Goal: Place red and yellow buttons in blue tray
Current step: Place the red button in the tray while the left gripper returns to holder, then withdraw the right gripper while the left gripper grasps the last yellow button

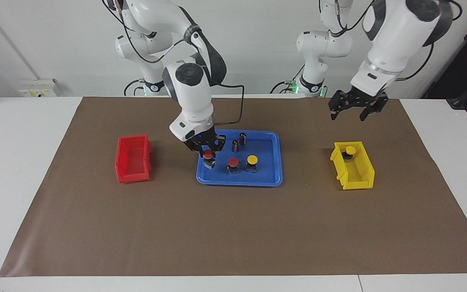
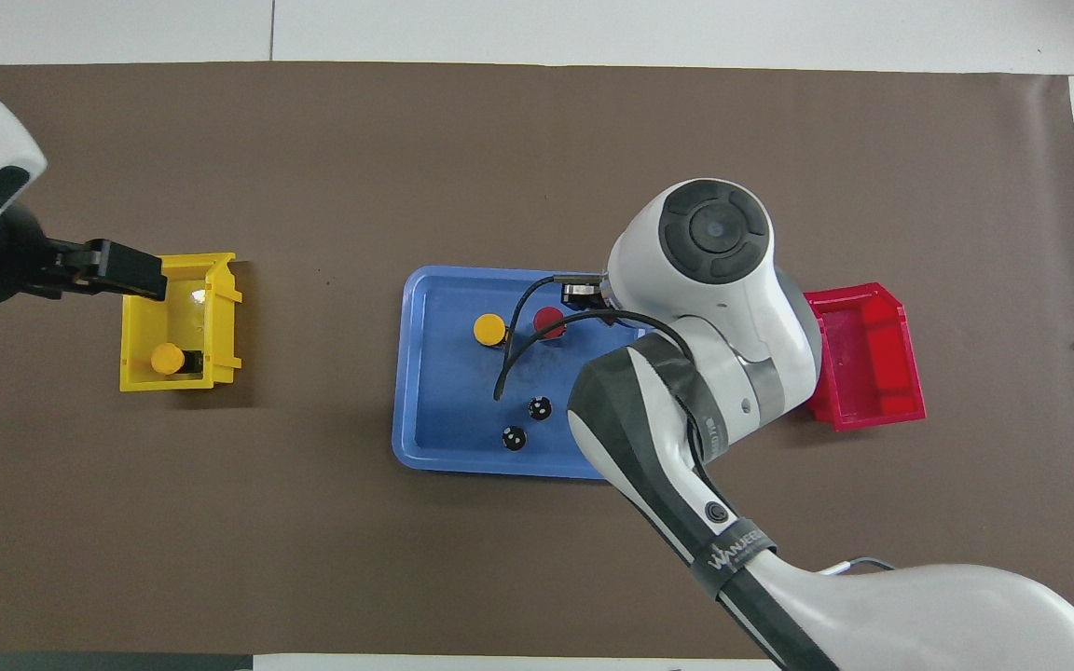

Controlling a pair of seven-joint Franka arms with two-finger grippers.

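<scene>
Placement underway: red button [image 1: 207, 154], clamped in right gripper [image 1: 206, 149], is held low over blue tray [image 1: 239, 181] at its right-arm edge, release judged next; left gripper [image 1: 356, 106], unclenched, hangs above yellow bin [image 1: 355, 172].

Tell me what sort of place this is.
Probably a robotics lab: a white table under a brown mat, plain white wall, two arms sorting buttons, the right gripper holding a red button over a blue tray.

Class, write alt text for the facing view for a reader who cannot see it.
The right gripper holds a red button low over the blue tray, where a red-capped button, a yellow-capped button and two dark cylinders stand. The left gripper hangs open above the yellow bin, which holds another yellow button; the red bin is empty.
</scene>
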